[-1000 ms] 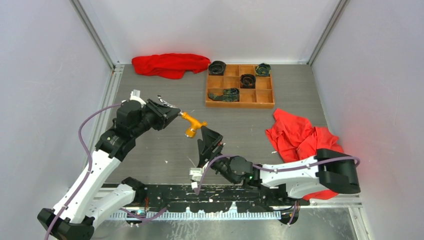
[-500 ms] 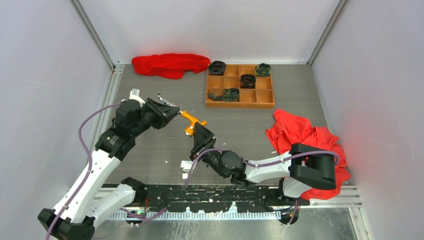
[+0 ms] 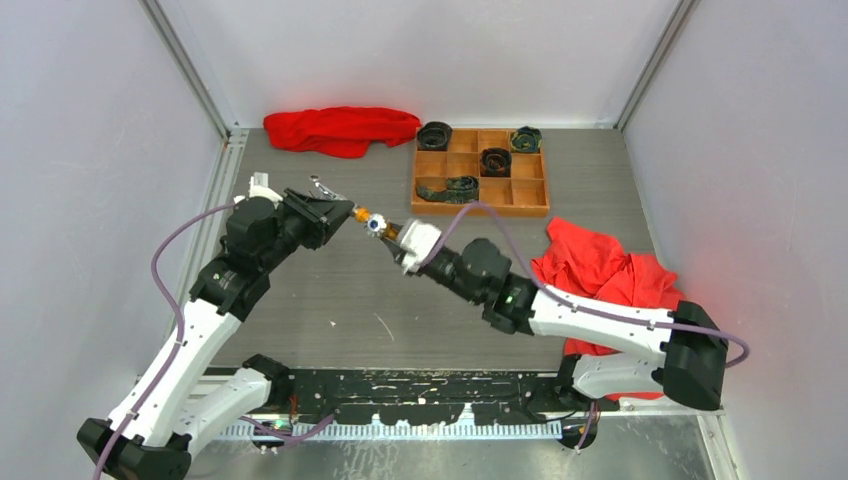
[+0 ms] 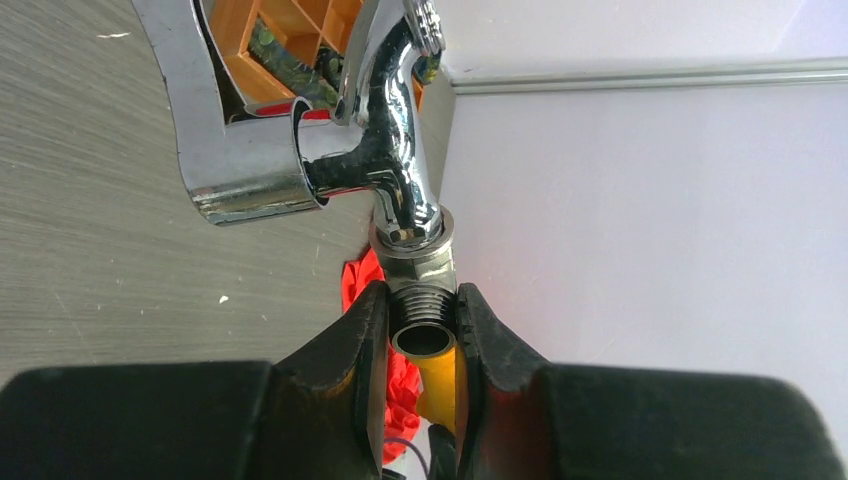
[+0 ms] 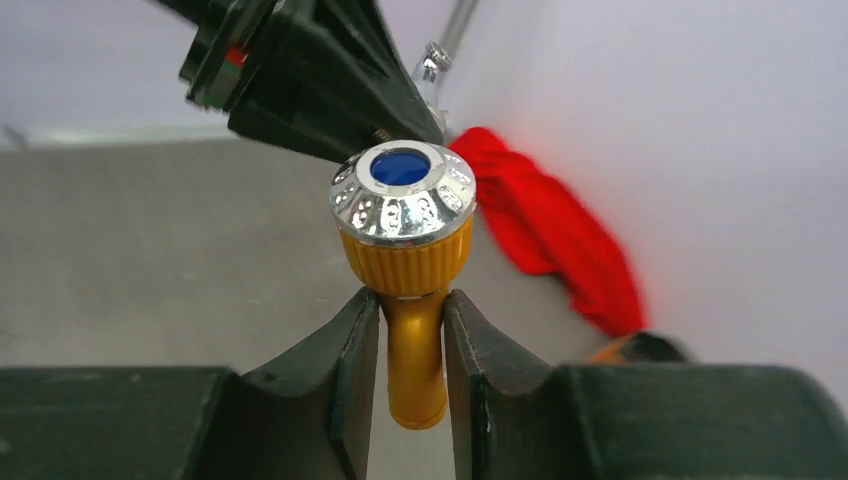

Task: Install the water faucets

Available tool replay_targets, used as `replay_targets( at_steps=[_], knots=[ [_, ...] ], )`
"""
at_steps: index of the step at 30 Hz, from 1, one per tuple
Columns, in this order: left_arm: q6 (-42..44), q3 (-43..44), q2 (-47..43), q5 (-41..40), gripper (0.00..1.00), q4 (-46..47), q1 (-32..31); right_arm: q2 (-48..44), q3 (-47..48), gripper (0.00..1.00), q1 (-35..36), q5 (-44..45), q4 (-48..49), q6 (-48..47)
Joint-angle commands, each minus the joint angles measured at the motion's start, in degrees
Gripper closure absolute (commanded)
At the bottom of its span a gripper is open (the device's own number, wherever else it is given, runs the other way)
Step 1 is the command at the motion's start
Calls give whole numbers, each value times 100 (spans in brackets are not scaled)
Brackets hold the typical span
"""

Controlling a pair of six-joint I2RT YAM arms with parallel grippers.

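Note:
My left gripper hovers over the table's left-centre, shut on the threaded end of the shiny silver faucet, whose handle pokes up behind the fingers. The orange-yellow faucet bridges the two grippers. Part of its tube shows between the left fingers, just under the silver thread. Its silver cap with a blue centre faces the right wrist camera. My right gripper has come in from the right and is shut on the orange stem.
A wooden compartment tray at the back holds dark rolled items. One red cloth lies at the back left, another at the right beside the right arm. Grey walls enclose the table.
The right arm swung up from the near edge to the orange faucet and its open jaws shut on the stem. The left gripper shifted slightly back, still holding.

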Motion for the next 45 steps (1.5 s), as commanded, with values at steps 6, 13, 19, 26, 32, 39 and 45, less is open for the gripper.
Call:
replay_targets(
  at_steps=[6, 13, 19, 26, 32, 39, 45],
  knots=[
    [74, -33, -177, 505, 100, 435, -116, 219, 106, 82, -1762, -3837, 1226, 7529],
    [81, -48, -207, 452, 100, 497, -117, 2250, -389, 73, -2405, -4750, 6211, 13641],
    [96, -8, -252, 384, 100, 400, -116, 1246, -769, 24, -2519, -4637, 3720, 11738],
    [138, 88, -271, 345, 100, 252, -108, -756, 448, 11, -2415, -2396, -2708, 7125],
    [150, 144, -184, 344, 100, 271, -110, -857, 1573, 10, -859, 237, -4018, 3859],
    [132, 165, -94, 376, 100, 290, -115, -512, 1516, 7, 1422, 3337, -3011, 384],
    [124, 172, -89, 379, 100, 275, -115, 275, 1242, 5, 2155, 4151, -1717, -1417]
  ],
)
